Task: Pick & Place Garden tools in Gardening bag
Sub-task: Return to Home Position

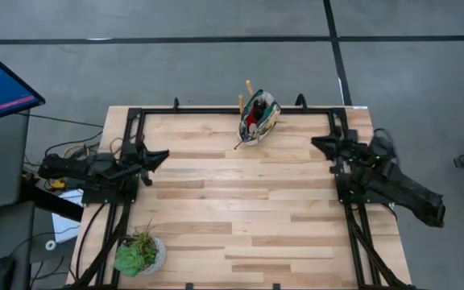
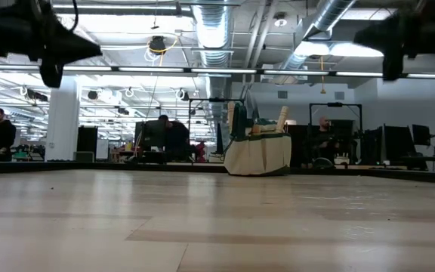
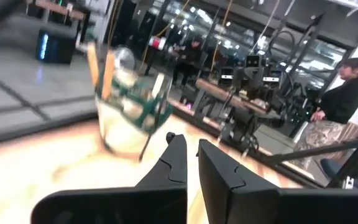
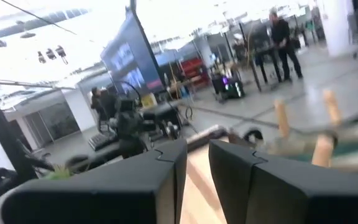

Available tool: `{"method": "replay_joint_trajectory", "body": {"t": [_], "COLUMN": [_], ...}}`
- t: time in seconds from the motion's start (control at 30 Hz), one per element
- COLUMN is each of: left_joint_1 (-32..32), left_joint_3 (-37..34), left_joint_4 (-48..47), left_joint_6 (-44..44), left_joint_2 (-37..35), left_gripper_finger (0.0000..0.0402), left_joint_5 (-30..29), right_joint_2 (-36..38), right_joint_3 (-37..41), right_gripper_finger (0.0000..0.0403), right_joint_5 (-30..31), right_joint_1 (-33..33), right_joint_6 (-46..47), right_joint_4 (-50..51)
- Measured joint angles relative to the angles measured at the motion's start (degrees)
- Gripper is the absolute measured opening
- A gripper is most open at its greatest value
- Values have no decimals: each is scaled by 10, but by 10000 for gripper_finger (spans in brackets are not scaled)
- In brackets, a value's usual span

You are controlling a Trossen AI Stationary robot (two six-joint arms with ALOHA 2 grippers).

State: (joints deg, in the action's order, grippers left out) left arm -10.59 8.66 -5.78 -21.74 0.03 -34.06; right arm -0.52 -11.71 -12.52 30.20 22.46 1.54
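Gardening bag (image 1: 258, 119) stands upright at the middle of the far edge of the wooden table (image 1: 240, 209), mouth up, so the garden tools can rest inside head-down with their grips sticking out. I take the packing to be finished: no tool lies loose on the boards.

Counted from above, there is one bag, with two wooden handles (image 1: 248, 86) rising clear of its rim and one red item (image 1: 252, 122) showing inside. The right wrist view catches three pale handle ends, so there are probably more tools in the bag than the overhead shows.

The left gripper (image 1: 161, 155) hovers over the table's left side and the right gripper (image 1: 319, 145) over its right. Both are well apart from the bag, raised and pointing inward, which looks like a parked pose that leaves the middle free. Each wrist view shows its two fingers (image 3: 178, 158) drawn close with only a thin slit between them, pinching nothing.

One potted plant (image 1: 139, 254) sits at the near left corner, untouched and no part of the job.
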Motion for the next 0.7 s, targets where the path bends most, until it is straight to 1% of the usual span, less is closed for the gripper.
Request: {"method": "replay_joint_trajectory", "body": {"t": [0.13, 0.2, 0.3, 0.37, 0.47, 0.53, 0.63, 0.7], "left_joint_1": [0, 0, 0, 0, 0, 0, 0, 0], "left_joint_3": [-46, -63, -74, -75, -76, -77, -77, -77], "left_joint_4": [19, 47, 79, 85, 88, 99, 116, 116], "left_joint_6": [-33, -42, -16, 4, 23, 32, 31, 17], "left_joint_2": [0, 0, 8, 8, 7, 8, 7, 7], "left_gripper_finger": [1, 1, 1, 1, 1, 1, 1, 1], "left_joint_5": [1, 11, 29, 30, 46, 88, 187, 246], "right_joint_2": [3, 3, 3, 1, 2, 2, 2, 2], "right_joint_3": [70, 96, 113, 113, 113, 113, 113, 113], "right_gripper_finger": [62, 62, 62, 62, 60, 51, 26, 8], "right_joint_5": [12, 19, 19, 15, -28, -69, -133, -160], "right_joint_1": [-8, -9, -9, -9, -9, -9, -9, -9], "right_joint_6": [29, 41, 50, 51, 44, 42, 32, 24], "right_joint_4": [-93, -116, -114, -86, -70, -67, -64, -59]}}
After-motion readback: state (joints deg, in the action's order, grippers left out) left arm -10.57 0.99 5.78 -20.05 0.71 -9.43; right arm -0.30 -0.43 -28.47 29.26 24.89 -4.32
